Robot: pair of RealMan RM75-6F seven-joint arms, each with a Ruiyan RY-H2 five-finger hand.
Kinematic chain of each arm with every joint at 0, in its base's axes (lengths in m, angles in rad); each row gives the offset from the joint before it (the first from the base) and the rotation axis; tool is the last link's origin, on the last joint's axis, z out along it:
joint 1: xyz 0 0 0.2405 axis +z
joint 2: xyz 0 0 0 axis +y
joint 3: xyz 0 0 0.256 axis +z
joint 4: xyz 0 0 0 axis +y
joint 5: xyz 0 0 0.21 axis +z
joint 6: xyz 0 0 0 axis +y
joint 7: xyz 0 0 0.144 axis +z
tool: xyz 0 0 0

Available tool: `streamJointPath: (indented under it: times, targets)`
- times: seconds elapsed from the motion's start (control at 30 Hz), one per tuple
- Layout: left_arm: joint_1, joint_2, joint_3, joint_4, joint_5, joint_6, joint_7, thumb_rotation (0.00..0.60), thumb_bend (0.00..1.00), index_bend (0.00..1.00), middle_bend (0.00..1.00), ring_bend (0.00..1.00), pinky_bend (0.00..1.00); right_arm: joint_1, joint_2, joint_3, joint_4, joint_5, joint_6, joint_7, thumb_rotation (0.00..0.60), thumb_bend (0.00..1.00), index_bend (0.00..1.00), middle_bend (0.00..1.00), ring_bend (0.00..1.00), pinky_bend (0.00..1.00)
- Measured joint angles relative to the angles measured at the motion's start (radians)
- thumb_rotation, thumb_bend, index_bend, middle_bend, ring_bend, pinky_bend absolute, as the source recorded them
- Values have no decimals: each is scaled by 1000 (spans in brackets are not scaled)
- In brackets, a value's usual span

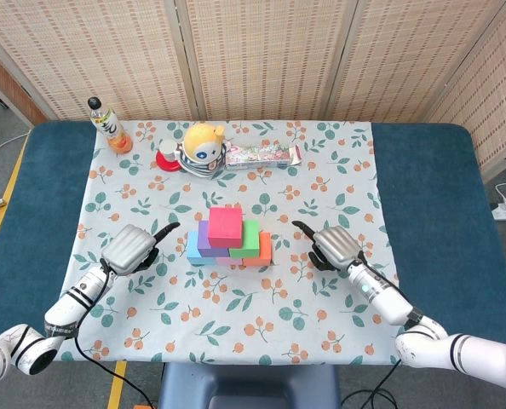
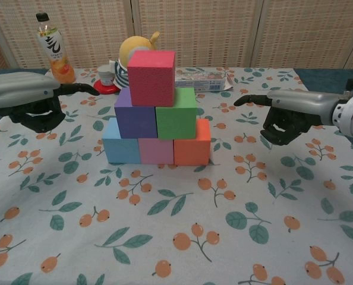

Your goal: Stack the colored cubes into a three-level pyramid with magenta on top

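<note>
The cubes stand as a three-level pyramid in the middle of the floral cloth. The magenta cube (image 2: 151,69) (image 1: 225,224) sits on top of the purple cube (image 2: 135,114) and the green cube (image 2: 176,113). Below them are the light blue cube (image 2: 121,141), the pink cube (image 2: 156,149) and the orange cube (image 2: 192,142). My left hand (image 2: 31,101) (image 1: 132,248) lies low to the left of the stack, well apart from it. My right hand (image 2: 289,113) (image 1: 334,245) lies to the right, also apart. Each hand holds nothing, with one finger stretched out and the others curled under.
At the back of the cloth (image 1: 236,307) stand an orange drink bottle (image 2: 51,50), a yellow plush toy (image 2: 135,50), a small red-based cup (image 1: 168,156) and a flat snack packet (image 1: 261,155). Blue table padding (image 1: 432,196) borders the cloth on both sides.
</note>
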Motion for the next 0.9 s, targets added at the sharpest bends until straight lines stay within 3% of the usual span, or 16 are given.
streamJointPath:
  times: [0.17, 0.37, 0.57, 0.9]
  targets:
    - [-26, 50, 12, -62, 0, -103, -108, 600, 790, 73, 934, 989, 994, 57, 114, 49, -91, 55, -209, 173, 558, 1000, 0, 970, 1000, 1000]
    - [-52, 82, 15, -99, 9, -165, -185, 600, 787, 78, 933, 987, 993, 135, 205, 93, -122, 88, -364, 253, 549, 1000, 0, 974, 1000, 1000]
    - [-70, 95, 15, -121, 49, -184, -255, 600, 787, 79, 929, 982, 990, 178, 203, 92, -68, 110, -400, 240, 552, 1000, 51, 975, 1000, 1000]
    - [-85, 88, 6, -131, 19, -231, -202, 600, 777, 88, 920, 979, 983, 211, 182, 78, -26, 158, -421, 228, 550, 1000, 116, 975, 1000, 1000]
